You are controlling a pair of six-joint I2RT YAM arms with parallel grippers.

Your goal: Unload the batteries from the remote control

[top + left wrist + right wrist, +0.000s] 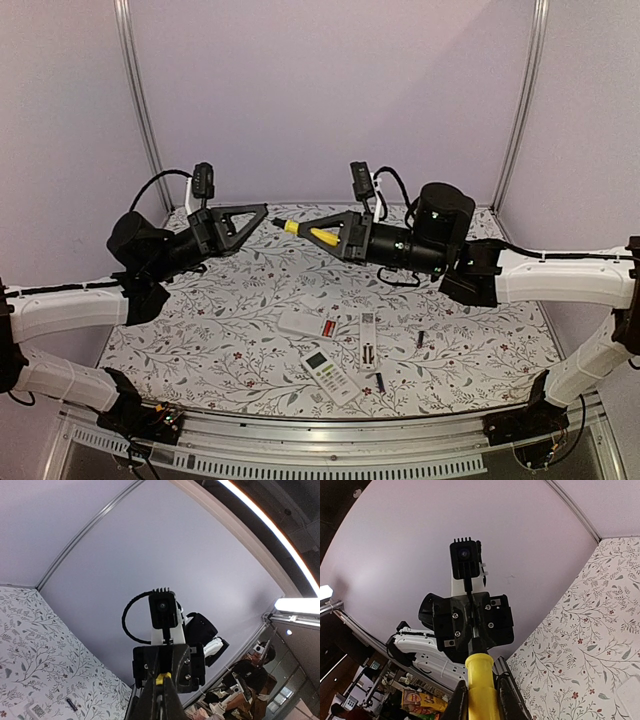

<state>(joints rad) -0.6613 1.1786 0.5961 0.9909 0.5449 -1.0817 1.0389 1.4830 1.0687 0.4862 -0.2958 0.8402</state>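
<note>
Right claw [312, 232] pinching yellow-handled tool [291, 227]; left claw [258, 213] pressed together just beside its tip | two dark batteries [421, 339] loose well below both claws, we judge them out | red battery [327, 327] seemingly still in white remote [298, 321]

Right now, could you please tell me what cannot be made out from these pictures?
- Top view: whether the tip of the yellow-handled tool touches the left gripper; too small.
- Top view: what the open remote holds besides the red battery; too small.
- Top view: the underside of the screen-up remote; it faces the table.
- Left wrist view: the partial remote; the bottom edge cuts it off.
</note>
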